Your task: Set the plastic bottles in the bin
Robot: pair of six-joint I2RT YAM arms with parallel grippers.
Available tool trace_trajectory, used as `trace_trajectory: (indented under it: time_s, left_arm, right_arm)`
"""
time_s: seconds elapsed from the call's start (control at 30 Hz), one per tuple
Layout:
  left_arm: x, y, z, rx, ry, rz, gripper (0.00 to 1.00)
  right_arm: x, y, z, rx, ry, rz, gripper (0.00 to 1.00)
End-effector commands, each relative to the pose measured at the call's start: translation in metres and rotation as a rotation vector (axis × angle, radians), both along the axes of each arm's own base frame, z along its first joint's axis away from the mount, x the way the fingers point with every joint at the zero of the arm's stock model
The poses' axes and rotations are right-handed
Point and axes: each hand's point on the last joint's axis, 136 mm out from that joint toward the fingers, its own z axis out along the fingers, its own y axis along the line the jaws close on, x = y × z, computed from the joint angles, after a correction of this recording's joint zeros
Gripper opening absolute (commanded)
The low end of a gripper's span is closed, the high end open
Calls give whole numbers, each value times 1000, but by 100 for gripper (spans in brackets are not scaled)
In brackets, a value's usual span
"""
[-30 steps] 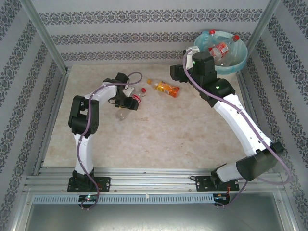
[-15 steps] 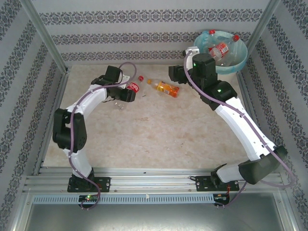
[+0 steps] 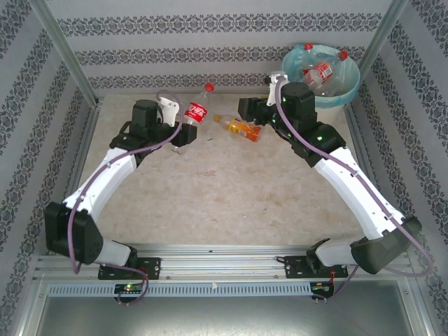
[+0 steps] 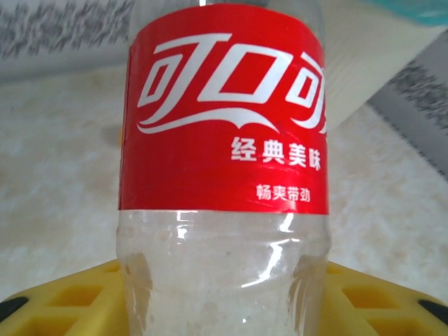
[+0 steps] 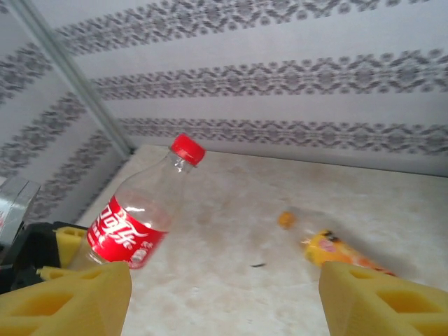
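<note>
My left gripper (image 3: 185,128) is shut on the clear lower body of a red-labelled plastic bottle (image 3: 197,110). It holds the bottle off the table, red cap up and tilted to the right. In the left wrist view the bottle (image 4: 222,119) stands between the yellow pads (image 4: 66,302). An orange-labelled bottle (image 3: 242,127) lies on the table just right of it. My right gripper (image 3: 245,109) hangs open over that bottle. The right wrist view has the gripper (image 5: 224,302) with nothing between its pads, the orange bottle (image 5: 334,250) ahead on the right and the held bottle (image 5: 133,225) on the left. The bin (image 3: 352,85) stands at the back right with bottles (image 3: 319,72) inside.
The table (image 3: 224,189) is beige stone, closed in by patterned walls at the back and on both sides. Metal frame posts (image 3: 64,52) stand at the back corners. The right arm's forearm (image 3: 346,178) crosses the right half of the table.
The left gripper closed on the red-labelled bottle and raised it off the table as the arm's elbow swung toward the front left. The right gripper shifted slightly left, above the orange bottle.
</note>
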Motion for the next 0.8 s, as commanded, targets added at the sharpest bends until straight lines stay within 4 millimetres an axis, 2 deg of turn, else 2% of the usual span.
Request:
trace_trajectory:
  time_s: [0.0, 0.17, 0.3, 0.47, 0.77]
  left_arm:
    - [-20, -23, 55, -106, -228, -113, 55]
    - [-46, -39, 74, -151, -303, -207, 53]
    - [-58, -47, 84, -177, -347, -252, 52]
    - [-66, -53, 87, -186, -360, -287, 51]
    - [-76, -59, 88, -203, -376, -339, 50]
  right_arm:
    - [-6, 36, 16, 172, -2, 138, 72]
    - [-4, 52, 30, 297, -11, 191, 72]
    - [-3, 59, 37, 325, -16, 209, 72]
    - [-4, 70, 38, 334, -10, 241, 71]
    - [-2, 73, 38, 310, -20, 241, 58]
